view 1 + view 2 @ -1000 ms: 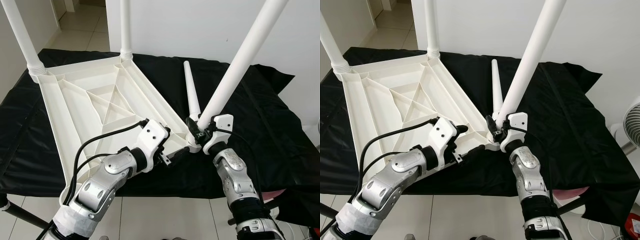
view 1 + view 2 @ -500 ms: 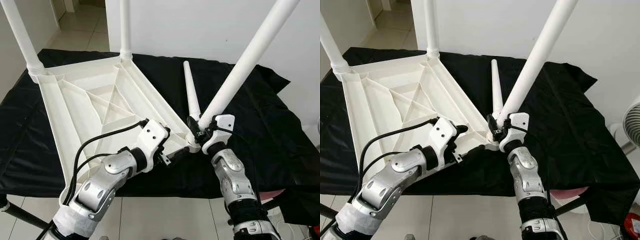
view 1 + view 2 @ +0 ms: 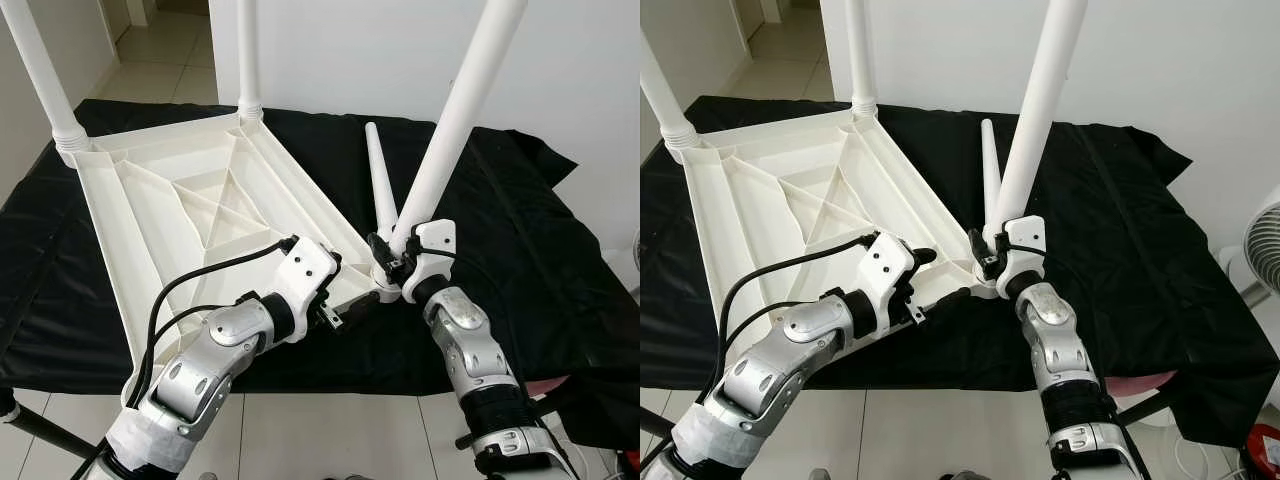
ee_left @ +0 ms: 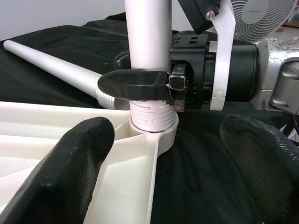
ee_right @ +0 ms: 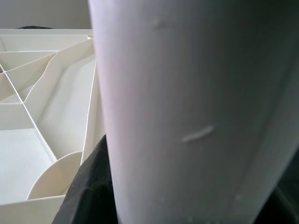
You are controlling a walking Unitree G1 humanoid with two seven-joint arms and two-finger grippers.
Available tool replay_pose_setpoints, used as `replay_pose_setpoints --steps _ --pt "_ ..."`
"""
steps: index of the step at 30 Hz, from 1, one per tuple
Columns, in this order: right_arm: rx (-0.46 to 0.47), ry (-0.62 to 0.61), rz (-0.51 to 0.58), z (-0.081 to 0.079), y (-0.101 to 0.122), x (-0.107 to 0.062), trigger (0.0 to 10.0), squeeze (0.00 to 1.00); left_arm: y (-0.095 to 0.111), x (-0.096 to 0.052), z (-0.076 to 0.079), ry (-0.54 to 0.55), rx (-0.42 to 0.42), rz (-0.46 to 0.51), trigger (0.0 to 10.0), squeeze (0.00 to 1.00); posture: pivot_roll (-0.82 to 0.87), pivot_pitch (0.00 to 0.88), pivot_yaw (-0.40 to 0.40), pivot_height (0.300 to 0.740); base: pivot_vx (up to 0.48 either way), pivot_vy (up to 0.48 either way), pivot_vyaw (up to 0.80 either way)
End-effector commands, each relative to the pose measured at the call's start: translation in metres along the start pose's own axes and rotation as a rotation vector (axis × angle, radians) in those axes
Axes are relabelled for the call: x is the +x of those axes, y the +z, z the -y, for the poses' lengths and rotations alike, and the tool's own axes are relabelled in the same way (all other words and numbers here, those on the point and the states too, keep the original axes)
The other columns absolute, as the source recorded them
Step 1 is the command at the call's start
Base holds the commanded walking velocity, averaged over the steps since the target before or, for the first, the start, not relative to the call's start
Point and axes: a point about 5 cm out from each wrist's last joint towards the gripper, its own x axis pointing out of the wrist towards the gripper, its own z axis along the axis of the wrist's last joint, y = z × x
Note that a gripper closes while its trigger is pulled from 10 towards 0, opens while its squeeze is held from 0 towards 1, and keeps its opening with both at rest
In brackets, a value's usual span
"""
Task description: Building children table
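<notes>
Standing nearest me at about six o'clock, the left end effector (image 3: 345, 312) hovers at the near edge of the upturned tabletop (image 3: 190, 215), its fingers (image 4: 74, 163) spread wide and holding nothing. Just past it at three o'clock, the right end effector (image 3: 388, 262) is pinching the base of the leg (image 3: 455, 115), whose ribbed end sits in the near corner socket (image 4: 152, 122).

That leg leans a little, so I judge that pushing or twisting it off-axis could bind the ribbed end, or lever the light tabletop across the black cloth (image 3: 530, 230) on the desk, since nothing is pinning it down.

A loose leg (image 3: 381, 180) lies at one o'clock touching the same corner; a slide could roll it away. Two fitted legs (image 3: 40, 75) stand at the far corners.
</notes>
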Motion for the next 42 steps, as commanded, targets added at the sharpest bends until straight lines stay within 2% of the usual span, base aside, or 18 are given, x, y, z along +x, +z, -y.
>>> replay_pose_setpoints --steps 1,8,11,15,16,20,24,25,26,27,28,29,30,31,35,37,42 --pt "0.034 -0.021 -0.206 0.002 -0.041 -0.013 10.0 0.00 0.002 0.000 0.002 -0.051 0.004 -0.004 10.0 0.00 0.06 0.060 -0.057 0.740 0.000 0.000 0.00" --pt "0.024 -0.027 -0.196 -0.001 -0.044 -0.016 10.0 0.00 0.002 0.000 0.001 -0.048 0.004 -0.003 10.0 0.00 0.06 0.061 -0.058 0.740 0.000 0.000 0.00" --pt "0.025 0.029 -0.050 -0.009 -0.023 -0.016 10.0 0.00 0.004 0.001 -0.002 -0.047 0.007 0.007 10.0 0.00 0.06 0.056 -0.057 0.740 0.000 0.000 0.00" --pt "0.024 0.043 -0.018 -0.011 -0.017 -0.016 10.0 0.00 0.005 0.002 -0.003 -0.047 0.007 0.010 10.0 0.00 0.06 0.055 -0.058 0.740 0.000 0.000 0.00" --pt "0.047 0.106 0.002 -0.013 -0.008 -0.015 10.0 0.00 0.008 0.003 -0.006 -0.057 -0.014 0.023 10.0 1.00 0.06 0.049 -0.061 0.740 0.000 0.000 0.00" --pt "0.059 0.232 0.010 -0.014 0.007 -0.014 10.0 0.00 0.018 0.005 -0.015 -0.085 -0.022 0.064 10.0 1.00 0.05 0.041 -0.068 0.740 0.000 0.000 0.00" --pt "0.029 0.263 0.012 -0.013 0.010 -0.014 10.0 0.00 0.025 0.008 -0.023 -0.057 -0.005 0.079 10.0 1.00 0.05 0.038 -0.071 0.740 0.000 0.000 0.00" --pt "0.017 0.279 0.012 -0.012 0.012 -0.013 10.0 0.00 0.030 0.009 -0.028 -0.041 -0.008 0.096 10.0 0.22 0.05 0.033 -0.079 0.740 0.000 0.000 0.00" --pt "0.017 0.279 0.012 -0.012 0.012 -0.013 10.0 0.00 0.030 0.009 -0.028 -0.041 -0.008 0.096 10.0 0.22 0.05 0.033 -0.079 0.740 0.000 0.000 0.00" --pt "0.002 0.295 0.011 -0.011 0.014 -0.012 10.0 0.00 0.040 0.010 -0.032 -0.044 -0.022 0.136 10.0 0.00 0.06 0.031 -0.081 0.740 0.000 0.000 0.00" --pt "0.002 0.295 0.011 -0.011 0.014 -0.012 10.0 0.00 0.040 0.010 -0.032 -0.044 -0.022 0.136 10.0 0.00 0.06 0.031 -0.081 0.740 0.000 0.000 0.00" --pt "-0.013 0.313 0.014 -0.011 0.016 -0.011 10.0 0.00 0.050 0.010 -0.036 -0.054 -0.044 0.178 10.0 0.00 0.06 0.028 -0.084 0.740 0.000 0.000 0.00" --pt "-0.013 0.313 0.014 -0.011 0.016 -0.011 10.0 0.00 0.050 0.010 -0.036 -0.054 -0.044 0.178 10.0 0.00 0.06 0.028 -0.084 0.740 0.000 0.000 0.00" --pt "-0.037 0.346 0.023 -0.011 0.020 -0.010 10.0 0.00 0.061 0.011 -0.038 -0.071 -0.069 0.225 10.0 0.00 0.06 0.024 -0.084 0.740 0.000 0.000 0.00" --pt "-0.085 0.404 0.035 -0.013 0.025 -0.009 10.0 0.00 0.075 0.012 -0.040 -0.104 -0.103 0.280 10.0 0.00 0.05 0.019 -0.082 0.740 0.000 0.000 0.00" --pt "-0.132 0.459 0.030 -0.014 0.030 -0.007 10.0 0.00 0.085 0.012 -0.034 -0.191 -0.158 0.322 10.0 0.00 0.05 0.015 -0.082 0.740 0.000 0.000 0.00" --pt "-0.166 0.501 0.022 -0.014 0.032 -0.006 10.0 0.00 0.089 0.013 -0.031 -0.240 -0.175 0.331 10.0 0.00 0.05 0.013 -0.079 0.740 0.000 0.000 0.00"
